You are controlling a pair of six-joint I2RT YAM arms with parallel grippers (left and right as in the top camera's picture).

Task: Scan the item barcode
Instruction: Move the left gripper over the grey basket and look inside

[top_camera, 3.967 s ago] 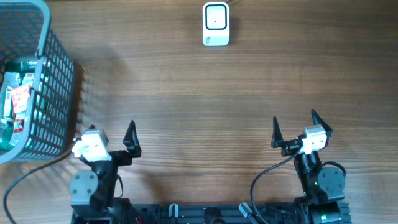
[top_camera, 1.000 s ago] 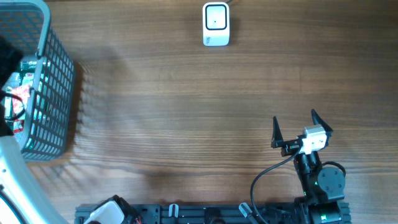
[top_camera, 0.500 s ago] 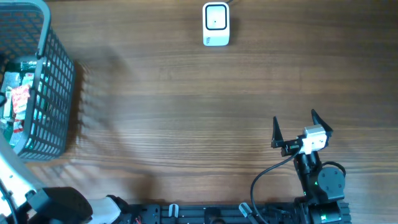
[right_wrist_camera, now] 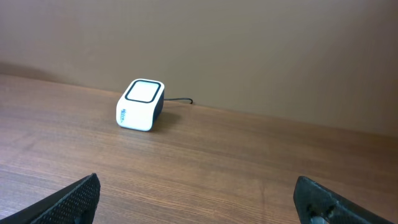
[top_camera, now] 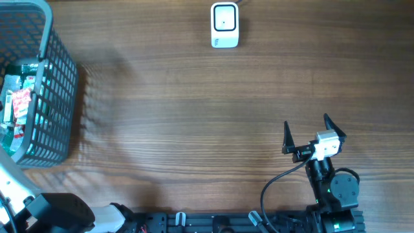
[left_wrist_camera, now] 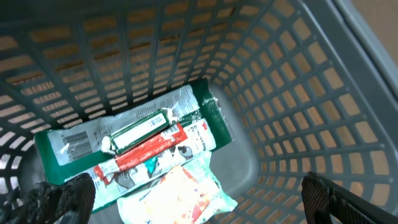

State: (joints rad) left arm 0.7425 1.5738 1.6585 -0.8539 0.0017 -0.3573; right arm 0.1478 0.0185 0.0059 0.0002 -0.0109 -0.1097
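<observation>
Hanging above crinkly packets in a grey lattice basket, left claw gapes; right claw too.

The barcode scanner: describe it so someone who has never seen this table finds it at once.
On the wooden table, look to the far edge, opposite the arms. The barcode scanner stands alone: a small white box with a dark-framed top window, unlike the grey basket at left.

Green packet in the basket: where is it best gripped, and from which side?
Pinch the green packet at its bare end, on the right in the left wrist view, coming straight down. It lies flat in the basket, whose walls likely block a sideways approach; a red and white packet overlaps its middle, and the barcode at its left end is left uncovered.
</observation>
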